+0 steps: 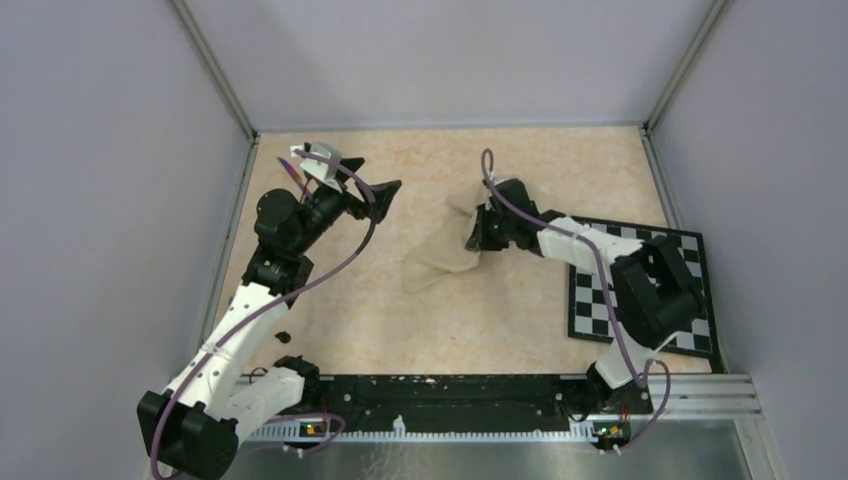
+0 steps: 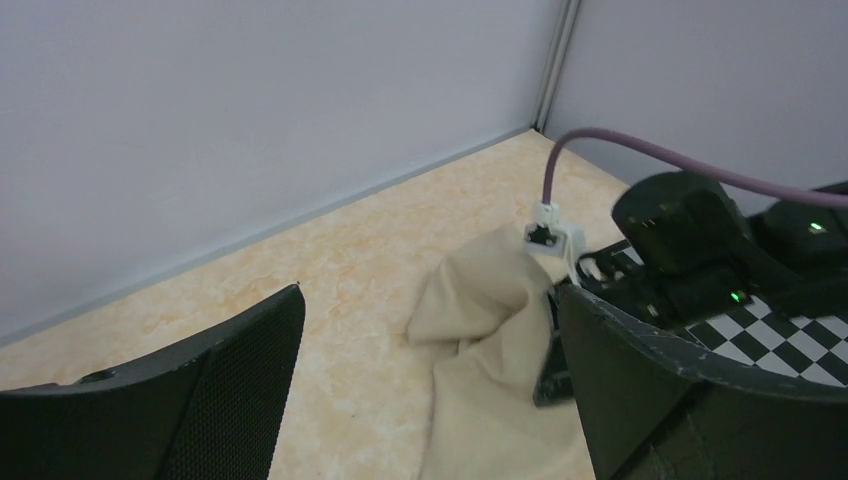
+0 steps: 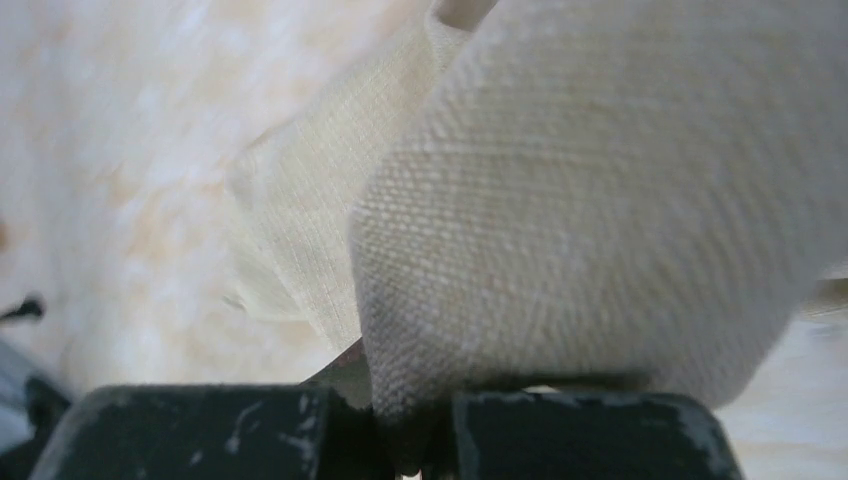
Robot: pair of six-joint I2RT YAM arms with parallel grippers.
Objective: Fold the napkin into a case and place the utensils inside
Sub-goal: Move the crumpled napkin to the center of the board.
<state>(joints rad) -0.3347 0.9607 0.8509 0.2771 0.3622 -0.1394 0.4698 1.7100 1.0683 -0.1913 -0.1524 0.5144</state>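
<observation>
The beige napkin (image 1: 438, 258) is bunched up in the middle of the table, with its far right part lifted. My right gripper (image 1: 479, 232) is shut on that lifted part; in the right wrist view the cloth (image 3: 600, 200) fills the frame and is pinched between the fingers (image 3: 410, 440). My left gripper (image 1: 372, 180) hangs open and empty above the table, to the left of the napkin. In the left wrist view its jaws (image 2: 430, 295) stand wide apart, with the napkin (image 2: 495, 330) beyond them. I cannot make out the spoon or the knife.
A black-and-white checkerboard (image 1: 690, 250) lies at the right under the right arm. A small dark piece (image 1: 283, 338), too small to identify, lies near the left arm's base. Grey walls close the table on three sides.
</observation>
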